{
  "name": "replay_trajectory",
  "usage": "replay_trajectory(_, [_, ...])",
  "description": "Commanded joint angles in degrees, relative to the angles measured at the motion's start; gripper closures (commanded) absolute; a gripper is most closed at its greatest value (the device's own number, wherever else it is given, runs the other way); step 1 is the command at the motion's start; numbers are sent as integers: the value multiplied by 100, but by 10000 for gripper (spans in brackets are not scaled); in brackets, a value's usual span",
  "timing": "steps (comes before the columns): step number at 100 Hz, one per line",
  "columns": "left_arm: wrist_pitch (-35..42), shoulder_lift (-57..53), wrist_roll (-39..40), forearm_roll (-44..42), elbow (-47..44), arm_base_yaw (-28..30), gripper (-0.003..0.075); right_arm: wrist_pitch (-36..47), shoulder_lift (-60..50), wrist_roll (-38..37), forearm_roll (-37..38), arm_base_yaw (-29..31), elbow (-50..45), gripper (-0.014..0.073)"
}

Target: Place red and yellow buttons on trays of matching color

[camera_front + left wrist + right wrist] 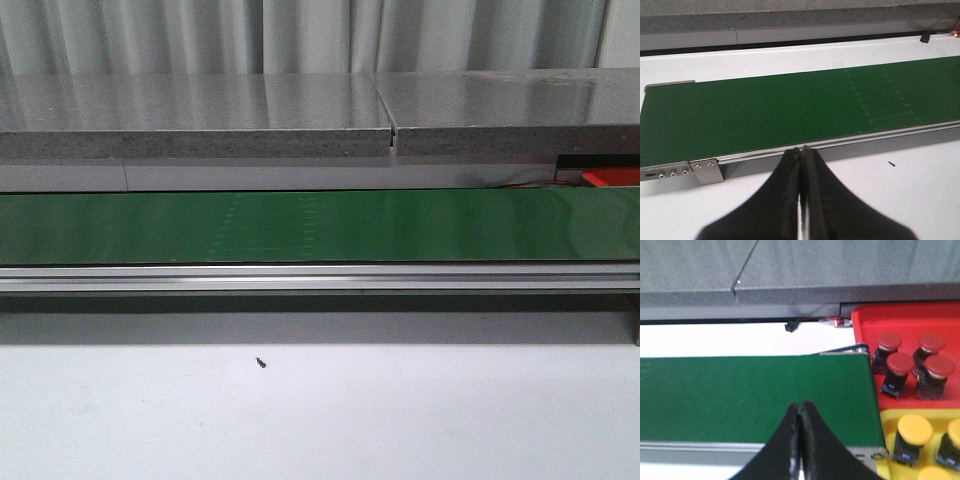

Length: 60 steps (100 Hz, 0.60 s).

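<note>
In the right wrist view a red tray (862, 325) holds several red buttons (900, 366), and a yellow tray (889, 427) beside it holds yellow buttons (914, 431). Both trays stand at the end of the green conveyor belt (750, 397). My right gripper (800, 406) is shut and empty over the belt's near edge. My left gripper (803, 150) is shut and empty just in front of the belt (770, 112), near its other end. No button lies on the belt. In the front view only a corner of the red tray (612, 178) shows at the far right.
A grey stone-like shelf (200, 125) runs behind the belt. An aluminium rail (320, 277) edges the belt's front. White tabletop (320, 410) lies in front, with a small dark speck (261, 363). A small black part (791, 326) and cables sit behind the belt.
</note>
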<state>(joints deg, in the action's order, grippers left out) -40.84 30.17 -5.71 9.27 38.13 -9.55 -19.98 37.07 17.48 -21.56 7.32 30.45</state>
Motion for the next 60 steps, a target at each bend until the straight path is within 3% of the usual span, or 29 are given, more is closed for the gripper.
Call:
replay_trajectory(1, [409,8,24,48,157,-46,739,651,-219,58,-30,20,-178,660])
replay_trajectory(13, [409,8,24,48,157,-46,739,1315,-652,-173,280,20,-721,660])
replay_trajectory(40, [409,8,24,48,157,-46,739,2550,-1740,-2404,2324,20,-2081,660])
replay_trajectory(60, [409,8,24,48,157,-46,739,2927,-2367,-2499,2592,20,-2705,660])
